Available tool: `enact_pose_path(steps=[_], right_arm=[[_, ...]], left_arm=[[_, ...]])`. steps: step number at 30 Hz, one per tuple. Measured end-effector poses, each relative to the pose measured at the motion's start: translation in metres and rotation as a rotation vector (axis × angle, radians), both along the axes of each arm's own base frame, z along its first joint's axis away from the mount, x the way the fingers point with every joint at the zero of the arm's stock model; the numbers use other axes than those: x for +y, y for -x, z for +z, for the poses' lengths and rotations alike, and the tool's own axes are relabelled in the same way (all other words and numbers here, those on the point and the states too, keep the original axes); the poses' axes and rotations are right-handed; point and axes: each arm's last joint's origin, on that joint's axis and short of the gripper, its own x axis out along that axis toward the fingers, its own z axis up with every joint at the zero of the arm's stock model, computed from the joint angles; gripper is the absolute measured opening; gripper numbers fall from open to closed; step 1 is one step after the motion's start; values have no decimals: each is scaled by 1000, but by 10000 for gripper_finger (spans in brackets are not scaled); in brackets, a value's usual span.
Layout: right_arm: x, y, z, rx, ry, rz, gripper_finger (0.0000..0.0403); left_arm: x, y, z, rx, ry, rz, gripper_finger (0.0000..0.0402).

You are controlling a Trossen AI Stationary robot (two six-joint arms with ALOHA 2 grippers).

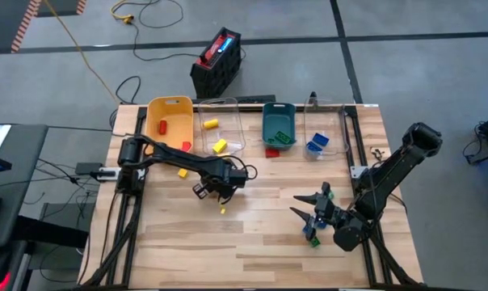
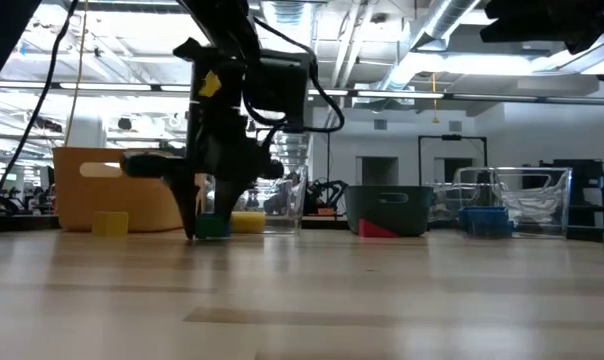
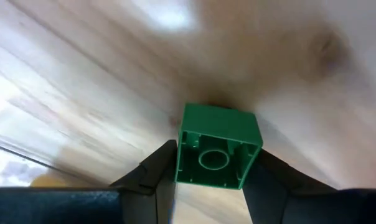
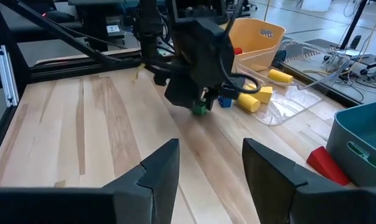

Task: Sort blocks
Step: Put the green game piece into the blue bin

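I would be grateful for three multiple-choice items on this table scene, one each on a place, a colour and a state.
1. Where does the red wedge block lie?
A. On the table in front of the teal bin
B. Inside the clear bin
C. In the right tool

2. What colour is the block between the left tool's fingers?
A. Blue
B. Green
C. Yellow

3. How is the right tool?
A. Shut on a red block
B. Shut with nothing held
C. Open

Answers: 1 A, the high view shows it just outside the teal bin. 2 B, the left wrist view shows green. 3 C, the right wrist view shows a bare gap between its fingers.
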Motion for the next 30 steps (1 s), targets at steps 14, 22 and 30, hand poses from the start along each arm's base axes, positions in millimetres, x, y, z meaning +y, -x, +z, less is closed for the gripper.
enact_pose_path(steps=[14,22,30], right_arm=[[5,-41,-27,203,329,143,189],[21,-102,-4,428,660,230,189],[26,-147,6,637,716,379,217]], left_arm=[[-17,7,87,-496,215,254,142],[-36,-4,98,-614,510,326,144],[-50,-13,106,-649,761,295,144]])
